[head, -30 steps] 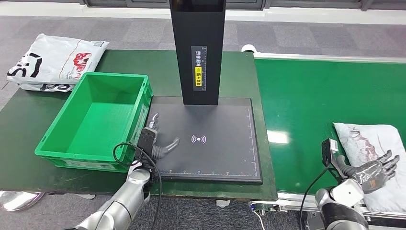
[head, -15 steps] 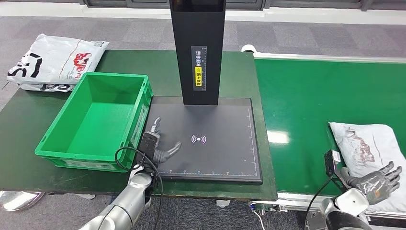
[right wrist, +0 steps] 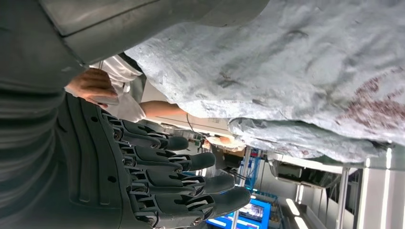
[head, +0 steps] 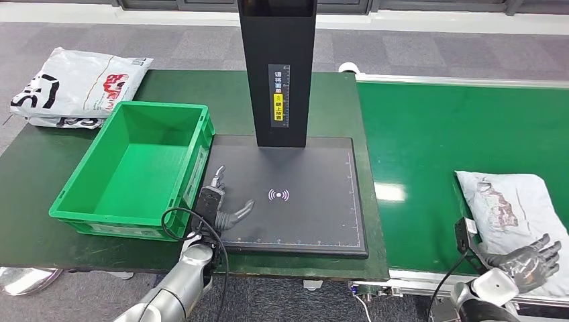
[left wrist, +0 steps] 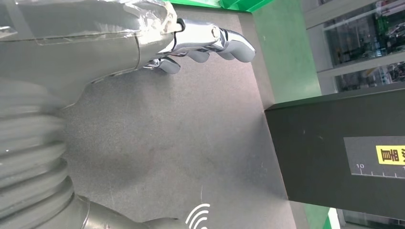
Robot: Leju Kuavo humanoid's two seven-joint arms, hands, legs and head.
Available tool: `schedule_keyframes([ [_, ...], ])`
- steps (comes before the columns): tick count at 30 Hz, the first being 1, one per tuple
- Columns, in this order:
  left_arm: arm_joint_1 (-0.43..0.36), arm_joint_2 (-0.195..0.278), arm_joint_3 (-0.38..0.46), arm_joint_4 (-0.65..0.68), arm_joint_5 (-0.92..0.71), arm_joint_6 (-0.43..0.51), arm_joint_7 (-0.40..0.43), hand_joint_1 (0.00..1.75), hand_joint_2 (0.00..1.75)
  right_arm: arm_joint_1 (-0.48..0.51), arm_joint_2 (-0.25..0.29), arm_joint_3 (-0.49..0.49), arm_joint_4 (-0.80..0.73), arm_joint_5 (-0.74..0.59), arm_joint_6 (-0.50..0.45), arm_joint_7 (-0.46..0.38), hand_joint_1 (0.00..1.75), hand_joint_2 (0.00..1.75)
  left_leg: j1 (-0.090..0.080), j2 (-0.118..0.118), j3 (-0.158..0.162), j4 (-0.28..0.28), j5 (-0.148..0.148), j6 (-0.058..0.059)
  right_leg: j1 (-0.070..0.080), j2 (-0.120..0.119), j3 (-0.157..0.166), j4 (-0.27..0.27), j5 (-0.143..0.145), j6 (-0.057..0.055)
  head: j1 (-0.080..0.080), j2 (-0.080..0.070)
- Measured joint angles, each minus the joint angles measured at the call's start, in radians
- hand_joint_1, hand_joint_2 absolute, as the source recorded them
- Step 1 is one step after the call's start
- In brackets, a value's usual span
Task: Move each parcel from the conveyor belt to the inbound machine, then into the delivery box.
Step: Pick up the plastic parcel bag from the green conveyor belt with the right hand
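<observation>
A white-grey parcel (head: 508, 209) lies on the green conveyor belt (head: 429, 147) at the right. My right hand (head: 529, 261) is spread open at the parcel's near edge and holds nothing. In the right wrist view its fingers (right wrist: 181, 181) are straight and apart from the parcel (right wrist: 296, 71). My left hand (head: 225, 208) hovers open over the near left corner of the inbound machine's black plate (head: 315, 221). In the left wrist view that hand (left wrist: 143, 38) is above the plate (left wrist: 167, 143) with nothing in it. The green delivery box (head: 80, 208) stands left of the plate.
The machine's black column (head: 276, 74) rises at the back of the plate. A second white parcel (head: 74, 84) lies on the table behind the box. In the right wrist view a person's hand (right wrist: 90, 86) shows in the background.
The parcel has travelled left along the belt. My right hand has dropped back toward the belt's near edge. The left hand has barely shifted.
</observation>
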Motion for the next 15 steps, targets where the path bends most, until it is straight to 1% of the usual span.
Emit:
schedule_keyframes([
  [10,-0.004,0.0,0.0,0.011,-0.001,0.001,-0.006,0.0,1.75,-0.003,-0.009,0.0,0.019,-0.008,0.074,-0.012,0.0,1.75,0.0,0.0,0.0,0.0,0.0,0.0,0.0,0.0,0.0,0.0,0.0,0.0,0.0,0.0],
  [15,-0.004,0.0,0.0,0.013,-0.002,0.002,-0.011,0.0,1.75,-0.002,-0.007,-0.002,0.031,-0.028,0.2,-0.015,0.0,1.75,0.0,0.0,0.0,0.0,0.0,0.0,0.0,0.0,0.0,0.0,0.0,0.0,0.0,0.0],
])
